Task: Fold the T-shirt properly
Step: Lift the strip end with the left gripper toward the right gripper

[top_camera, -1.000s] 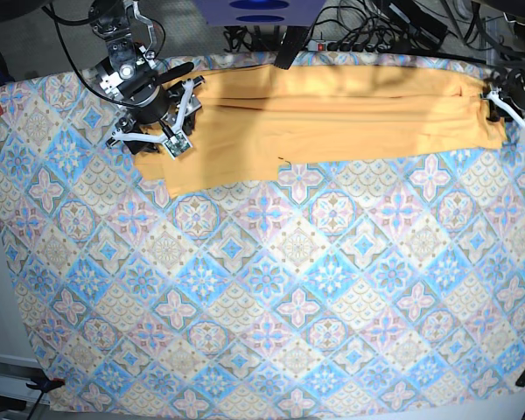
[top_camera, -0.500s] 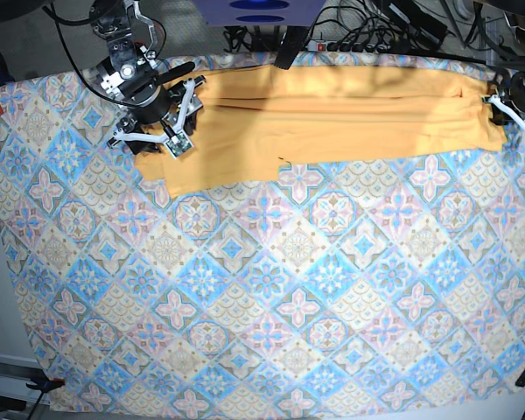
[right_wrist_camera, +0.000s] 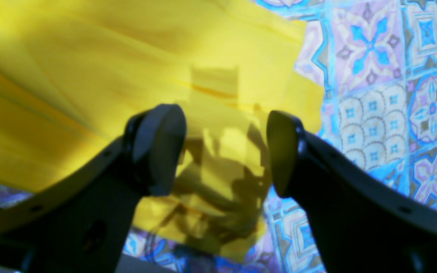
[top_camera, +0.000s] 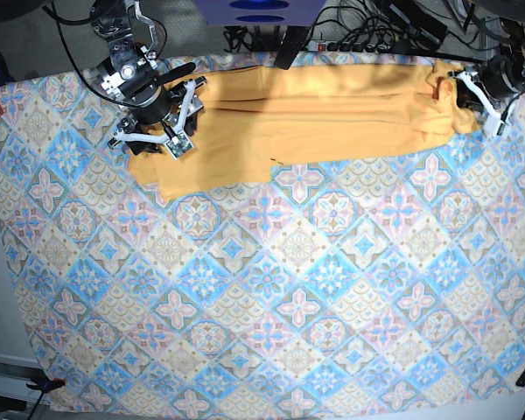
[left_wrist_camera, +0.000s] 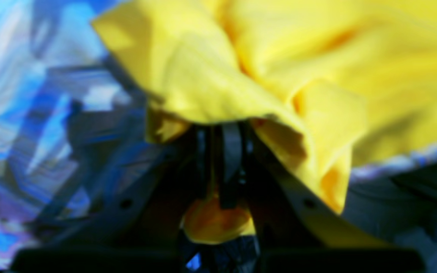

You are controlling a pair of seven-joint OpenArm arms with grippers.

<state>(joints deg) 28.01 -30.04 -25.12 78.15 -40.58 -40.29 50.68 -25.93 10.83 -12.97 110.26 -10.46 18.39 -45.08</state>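
Lying as a long folded band along the far edge of the worktop, the T-shirt stretches between the two arms, on the patterned tablecloth that covers the whole surface. The left pincer is clenched on the end of the T-shirt at the base view's right side; in its wrist view the dark jaws stand together and yellow cloth bunches over and around them, with a small lump of fabric showing below. This end looks a little raised and crumpled in the base view, which suggests that the grip is there to carry this end over toward the other one for the next fold. The right pincer is released: its two rounded fingers stand apart above the other end of the T-shirt, and only their shadow falls on the cloth between them. It probably waits there to pin or to take this end, so that the band does not slide when the other side is pulled. Several things are hard to make out. The left wrist view is strongly blurred, so how many layers are caught cannot be told. The sleeves and the collar are hidden inside the folds. Whether the right fingers touch the cloth or hover just above it cannot be decided from these views.
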